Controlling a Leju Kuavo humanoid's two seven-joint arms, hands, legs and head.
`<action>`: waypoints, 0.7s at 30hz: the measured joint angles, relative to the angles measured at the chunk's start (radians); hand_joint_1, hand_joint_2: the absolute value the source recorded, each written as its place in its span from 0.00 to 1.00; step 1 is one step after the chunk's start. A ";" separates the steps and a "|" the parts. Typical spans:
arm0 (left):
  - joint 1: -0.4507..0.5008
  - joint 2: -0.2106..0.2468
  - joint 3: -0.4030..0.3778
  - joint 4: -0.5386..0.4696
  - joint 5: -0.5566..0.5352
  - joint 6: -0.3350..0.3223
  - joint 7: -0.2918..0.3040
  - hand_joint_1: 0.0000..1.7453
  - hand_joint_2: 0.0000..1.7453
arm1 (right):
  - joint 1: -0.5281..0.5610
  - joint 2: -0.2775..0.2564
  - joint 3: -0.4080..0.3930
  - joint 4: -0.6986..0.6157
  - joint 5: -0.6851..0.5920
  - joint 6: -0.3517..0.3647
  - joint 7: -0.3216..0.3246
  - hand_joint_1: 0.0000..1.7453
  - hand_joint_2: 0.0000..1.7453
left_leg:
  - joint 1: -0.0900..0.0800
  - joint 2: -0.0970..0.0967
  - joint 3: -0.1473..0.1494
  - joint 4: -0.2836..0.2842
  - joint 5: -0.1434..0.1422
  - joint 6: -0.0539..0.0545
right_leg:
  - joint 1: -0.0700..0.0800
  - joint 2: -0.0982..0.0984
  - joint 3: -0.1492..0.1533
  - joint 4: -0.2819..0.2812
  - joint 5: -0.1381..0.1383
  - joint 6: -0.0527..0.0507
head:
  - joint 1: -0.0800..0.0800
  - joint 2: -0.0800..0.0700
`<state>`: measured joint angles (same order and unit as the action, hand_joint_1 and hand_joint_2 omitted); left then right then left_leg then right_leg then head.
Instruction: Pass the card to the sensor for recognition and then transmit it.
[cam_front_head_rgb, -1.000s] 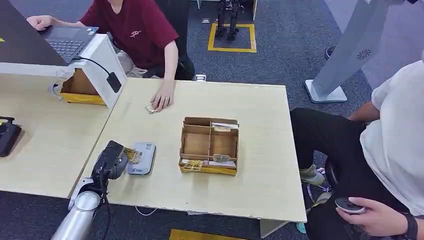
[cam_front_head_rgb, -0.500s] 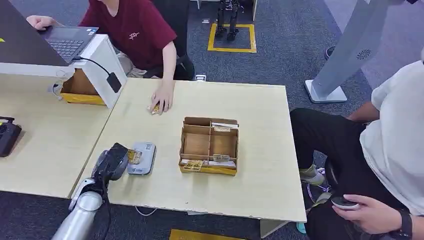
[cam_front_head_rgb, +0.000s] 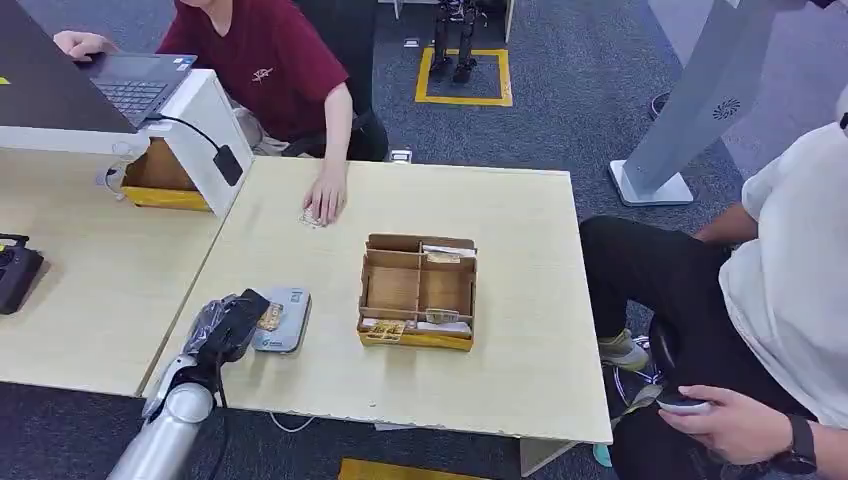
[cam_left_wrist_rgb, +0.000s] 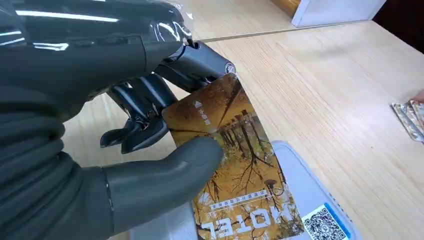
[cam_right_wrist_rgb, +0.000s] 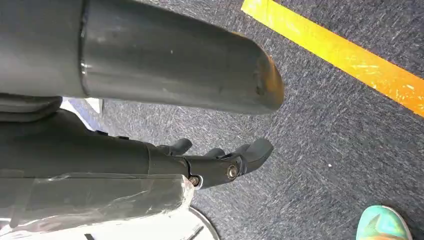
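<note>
Thumb and fingers of my left hand (cam_left_wrist_rgb: 135, 150) are pinching the card (cam_left_wrist_rgb: 235, 165), pressing on its near end while its far end is lying over the grey sensor (cam_front_head_rgb: 284, 316) near the table's (cam_front_head_rgb: 520, 330) front edge. Beside the sensor a cardboard box (cam_front_head_rgb: 418, 291) is sitting. My right hand (cam_right_wrist_rgb: 220, 160) is hanging over carpet, fingers loosely apart, holding nothing.

You've got the left robot hand (cam_front_head_rgb: 232, 322) holding the card (cam_front_head_rgb: 268, 317) over the sensor (cam_front_head_rgb: 285, 318) at the worktop's (cam_front_head_rgb: 520, 300) near left, divided box (cam_front_head_rgb: 418, 292) just right, person's hand (cam_front_head_rgb: 326, 197) on cards behind.
</note>
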<state>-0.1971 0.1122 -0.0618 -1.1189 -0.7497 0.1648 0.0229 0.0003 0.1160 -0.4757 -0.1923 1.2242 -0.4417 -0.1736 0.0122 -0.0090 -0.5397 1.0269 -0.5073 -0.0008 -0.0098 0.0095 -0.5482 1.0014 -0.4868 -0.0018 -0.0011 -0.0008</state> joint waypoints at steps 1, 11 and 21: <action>0.000 0.000 -0.001 0.002 -0.010 0.002 0.004 1.00 1.00 | 0.000 0.000 0.000 0.000 0.000 0.003 0.000 0.00 0.00 | 0.000 0.000 0.000 0.000 0.000 0.000 | 0.000 0.000 0.000 0.000 0.000 0.000 | 0.000 0.000; -0.003 -0.008 -0.005 0.013 -0.085 0.010 0.021 1.00 1.00 | 0.000 0.000 0.000 0.000 0.002 0.006 0.000 0.00 0.00 | 0.000 0.000 0.001 0.000 0.000 0.000 | 0.000 0.000 0.001 0.000 0.000 0.000 | 0.000 0.000; -0.003 -0.014 -0.005 0.013 -0.079 0.008 0.008 1.00 1.00 | 0.000 0.000 0.000 0.000 0.003 0.006 -0.002 0.00 0.00 | 0.000 0.000 0.001 0.000 0.001 -0.001 | 0.000 -0.001 0.002 0.000 0.000 0.000 | 0.000 0.000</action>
<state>-0.1998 0.0984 -0.0668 -1.1055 -0.8287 0.1728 0.0306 -0.0001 0.1160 -0.4761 -0.1923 1.2268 -0.4360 -0.1755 0.0122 -0.0095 -0.5384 1.0269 -0.5068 -0.0015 -0.0099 0.0089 -0.5461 1.0016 -0.4867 -0.0019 -0.0011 -0.0008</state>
